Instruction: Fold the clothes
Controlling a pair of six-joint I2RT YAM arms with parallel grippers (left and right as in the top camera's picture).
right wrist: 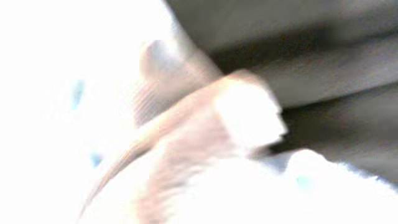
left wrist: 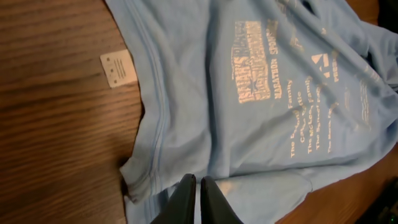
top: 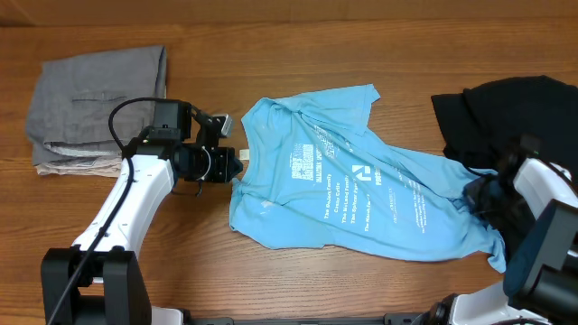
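Observation:
The light blue T-shirt (top: 352, 190) lies crumpled across the middle of the table, its lettering facing up (left wrist: 261, 74). My left gripper (top: 237, 162) sits at the shirt's left edge. In the left wrist view its jaws (left wrist: 199, 186) stand shut over the blue cloth, and no fabric shows between them. The black garment (top: 506, 104) is heaped at the far right. My right gripper (top: 474, 194) is at the shirt's right edge beside that heap. The right wrist view is washed out and blurred, so its jaws and any hold on cloth are hidden.
Folded grey trousers (top: 99, 86) rest on a beige garment (top: 68, 167) at the back left. A small white label (left wrist: 118, 68) lies on the wood by the shirt's collar. Bare wooden table (top: 298, 45) runs along the back.

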